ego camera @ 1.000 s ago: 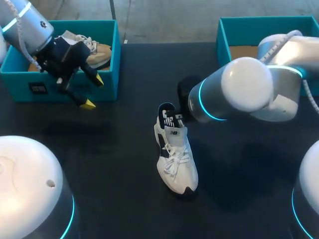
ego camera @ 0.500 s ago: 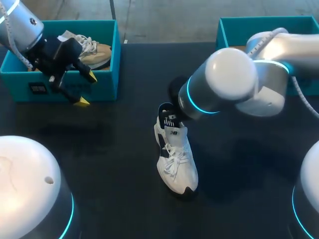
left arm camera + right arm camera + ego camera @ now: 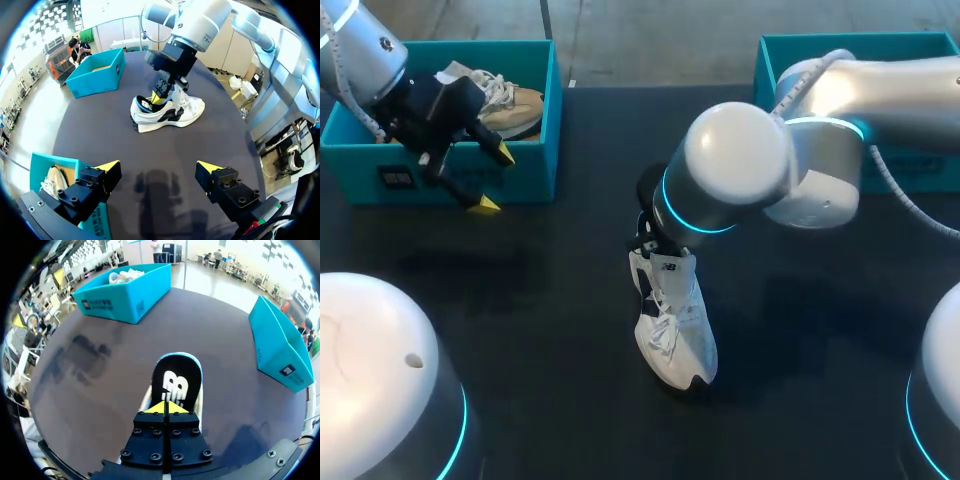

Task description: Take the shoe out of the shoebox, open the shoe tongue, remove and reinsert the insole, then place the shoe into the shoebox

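Item: white shoe [image 3: 675, 330] with dark trim and white laces, standing on its sole on the tabletop [image 3: 550, 300], outside both boxes, its heel end and opening directly beneath the right gripper [image 3: 165, 407]. Right gripper: clenched, yellow tips pressed together, set at the near edge of a black logo-printed piece [image 3: 176, 377] with a pale rim that sits in the shoe's opening just ahead of the tips. This piece is judged to be the heel end of the insole, though the tongue cannot be ruled out. Whether a thin edge is pinched between the tips cannot be told. Left gripper [image 3: 496, 180]: released, fingers wide apart, holding nothing, hovering just beside the front wall of the left shoebox [image 3: 535, 175] and well apart from the white shoe. Left shoebox: holds a second, tan shoe [image 3: 515, 105] behind that gripper. Right shoebox [image 3: 770, 70]: beyond the right arm, partly hidden by it. Progress, as judged: the shoe is out of its box, so the first step is done, and the tongue and insole stage is in hand. No insole is seen clear of the shoe. Left to do: draw the insole out, refit it, and return the shoe to a shoebox.
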`<state>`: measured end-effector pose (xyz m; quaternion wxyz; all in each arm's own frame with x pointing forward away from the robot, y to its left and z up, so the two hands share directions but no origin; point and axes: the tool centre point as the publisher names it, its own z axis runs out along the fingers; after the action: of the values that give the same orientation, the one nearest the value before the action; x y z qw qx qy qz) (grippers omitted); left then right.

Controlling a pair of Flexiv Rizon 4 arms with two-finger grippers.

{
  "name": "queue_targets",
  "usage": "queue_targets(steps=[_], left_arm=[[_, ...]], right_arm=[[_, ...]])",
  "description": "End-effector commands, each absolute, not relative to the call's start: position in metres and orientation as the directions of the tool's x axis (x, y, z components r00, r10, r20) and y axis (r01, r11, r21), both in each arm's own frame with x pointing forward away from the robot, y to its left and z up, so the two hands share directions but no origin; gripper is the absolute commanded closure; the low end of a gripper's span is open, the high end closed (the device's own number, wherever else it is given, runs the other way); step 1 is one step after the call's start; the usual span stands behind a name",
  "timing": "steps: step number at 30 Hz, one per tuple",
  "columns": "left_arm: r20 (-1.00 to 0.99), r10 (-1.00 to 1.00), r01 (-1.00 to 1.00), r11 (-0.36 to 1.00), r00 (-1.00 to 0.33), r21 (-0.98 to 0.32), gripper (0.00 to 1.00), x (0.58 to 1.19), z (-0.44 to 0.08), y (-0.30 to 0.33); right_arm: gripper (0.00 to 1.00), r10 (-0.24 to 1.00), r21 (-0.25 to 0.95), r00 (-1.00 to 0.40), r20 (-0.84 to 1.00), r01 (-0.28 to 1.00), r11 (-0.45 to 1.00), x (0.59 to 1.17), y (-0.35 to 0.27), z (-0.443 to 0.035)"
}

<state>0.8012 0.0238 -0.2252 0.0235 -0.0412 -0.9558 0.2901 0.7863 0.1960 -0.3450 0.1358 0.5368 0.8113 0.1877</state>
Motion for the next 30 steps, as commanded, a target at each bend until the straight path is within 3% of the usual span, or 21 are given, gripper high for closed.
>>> queue_targets(steps=[1, 15, 30], left_arm=[[0.021, 0.092, 0.065, 0.830, -0.996, -0.554, 0.00, 0.801, -0.225, 0.024], [0.021, 0.092, 0.065, 0.830, -0.996, -0.554, 0.00, 0.801, -0.225, 0.024], [0.021, 0.092, 0.065, 0.830, -0.996, -0.554, 0.00, 0.801, -0.225, 0.024]], right_arm=[[1.00, 0.918, 0.448, -0.396, -0.024, 0.817, 0.364, 0.793, 0.201, -0.359], [1.00, 0.903, 0.412, -0.418, -0.094, 0.810, 0.418, 0.803, 0.199, -0.399], [1.00, 0.903, 0.484, -0.415, -0.115, 0.770, 0.416, 0.811, 0.199, -0.357]])
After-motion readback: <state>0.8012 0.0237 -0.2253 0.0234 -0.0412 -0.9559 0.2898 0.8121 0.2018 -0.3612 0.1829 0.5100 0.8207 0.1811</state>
